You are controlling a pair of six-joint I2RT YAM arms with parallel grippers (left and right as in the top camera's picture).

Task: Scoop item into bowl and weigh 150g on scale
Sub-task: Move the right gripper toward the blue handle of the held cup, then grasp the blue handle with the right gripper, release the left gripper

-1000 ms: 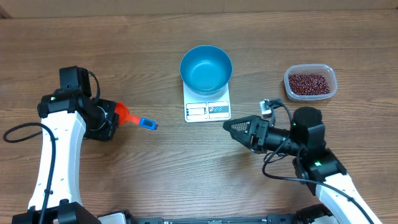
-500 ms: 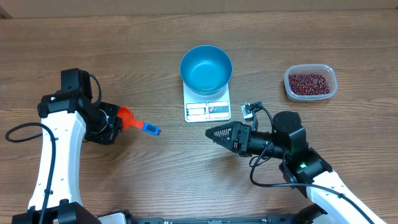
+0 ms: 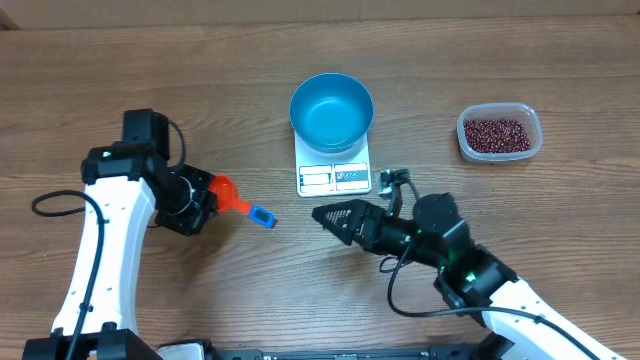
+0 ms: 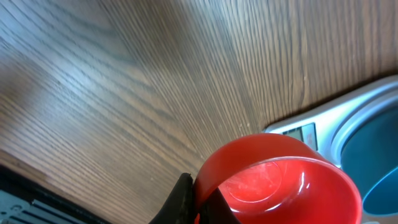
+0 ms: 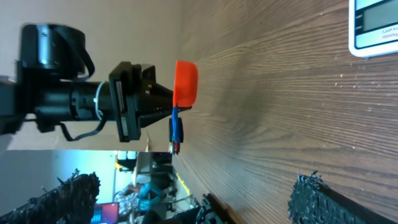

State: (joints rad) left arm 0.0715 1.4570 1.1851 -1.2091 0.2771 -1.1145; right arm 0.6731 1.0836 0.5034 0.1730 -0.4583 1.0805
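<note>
While the beans lie in a clear tub near the table's right edge, toward its far side, neither set of fingers is close to them. The right gripper hangs well apart from the tub, over the middle of the table toward the front edge, just in front of the scale. The left gripper is farther off still, toward the left edge.

The right gripper's jaws stand wide apart with nothing between them, pointing left at the scoop. The left gripper is clamped on that red scoop close to its cup, and the blue handle sticks out past the fingers. The scoop does not touch the table.

The blue bowl stands on the scale at the middle of the table, toward the far edge.

Counted: one bowl, one scale, one tub, one scoop, two grippers. The beans form a single heap, too many to count.
</note>
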